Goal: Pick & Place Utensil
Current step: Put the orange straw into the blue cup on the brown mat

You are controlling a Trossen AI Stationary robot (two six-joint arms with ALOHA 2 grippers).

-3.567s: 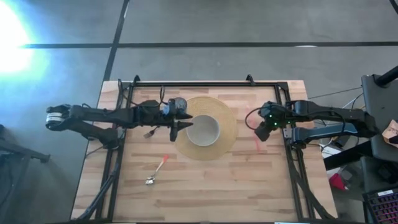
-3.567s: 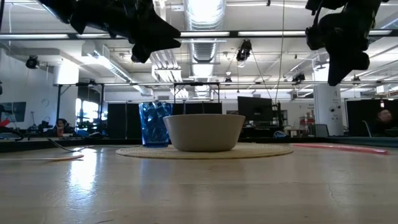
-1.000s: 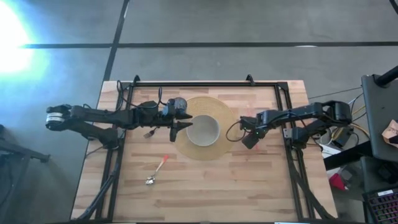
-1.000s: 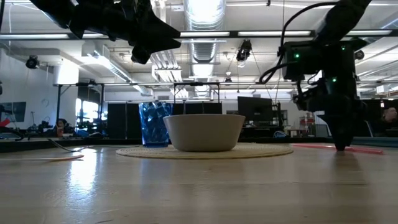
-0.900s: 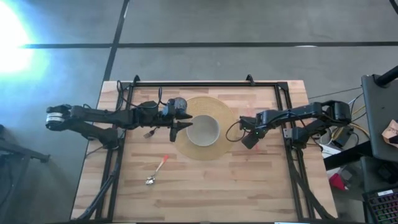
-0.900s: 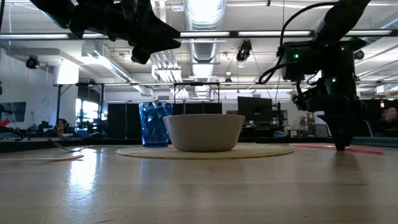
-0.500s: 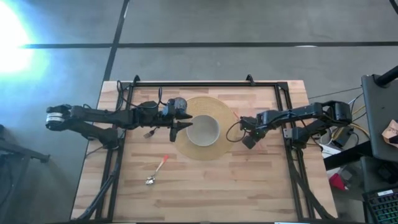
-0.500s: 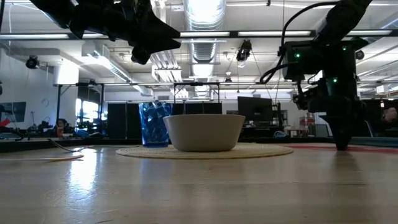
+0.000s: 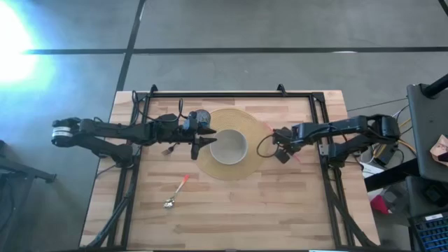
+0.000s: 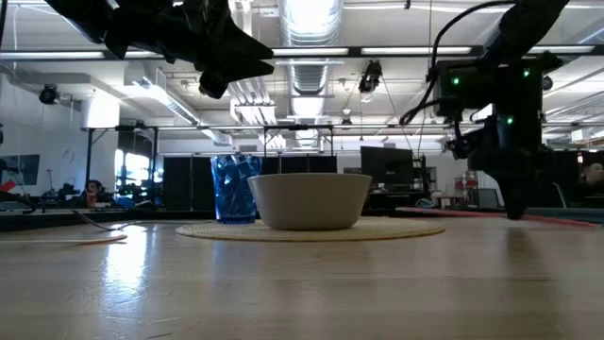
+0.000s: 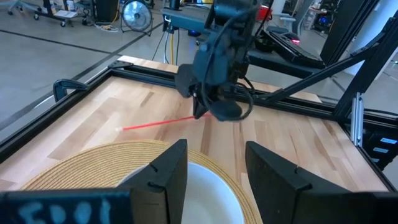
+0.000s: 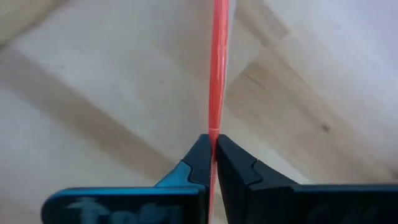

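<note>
My right gripper (image 12: 213, 163) is pinched shut on the thin red stick (image 12: 218, 68), just above the surface right of the bowl (image 9: 229, 146). It looks light, slippery and bendy, so I'd hold mid-length. My left gripper (image 11: 211, 171) hangs open over the bowl.

The bowl (image 9: 229, 146) stands at the middle of the table (image 9: 231, 210), on a round mat (image 9: 257, 143). The left gripper (image 9: 204, 145) hovers just beside the bowl's left rim, fingers apart, blocking approach from that side. A fork (image 9: 168, 149) lies under the left arm. The right gripper (image 9: 282, 155) stands low at the mat's right edge, clamped on a red straw (image 11: 158, 123) that slants along the mat's far right rim; that side is obstructed. A blue cup (image 10: 234, 188) stands behind the bowl in the low view. The near half of the table is open, save a spoon (image 9: 176, 191) lying left of centre. A black frame (image 9: 231, 93) borders the table on three sides.
</note>
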